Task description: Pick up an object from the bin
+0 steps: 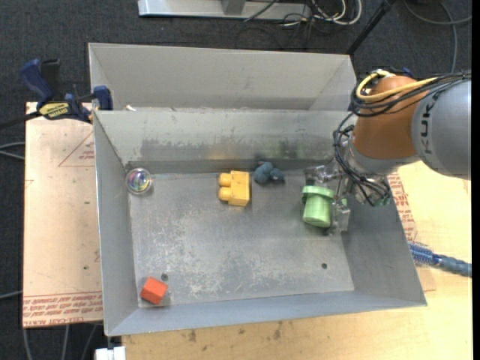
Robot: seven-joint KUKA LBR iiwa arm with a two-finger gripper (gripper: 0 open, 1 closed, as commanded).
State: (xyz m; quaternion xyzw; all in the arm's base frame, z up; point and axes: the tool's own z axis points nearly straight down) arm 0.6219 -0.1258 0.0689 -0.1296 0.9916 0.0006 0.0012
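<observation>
My gripper is low at the right side of the bin, close to the right wall. A light green cylinder with a wider collar sits between its metal fingers, one above it and one at its lower right, and they are shut on it. A small dark blue-grey lump lies left of the gripper by the back wall. Beside that, further left, is a yellow toy brick.
A shiny silver ball rests in the back left corner and a small orange-red cube in the front left corner. The orange-covered wrist and its cables hang over the right wall.
</observation>
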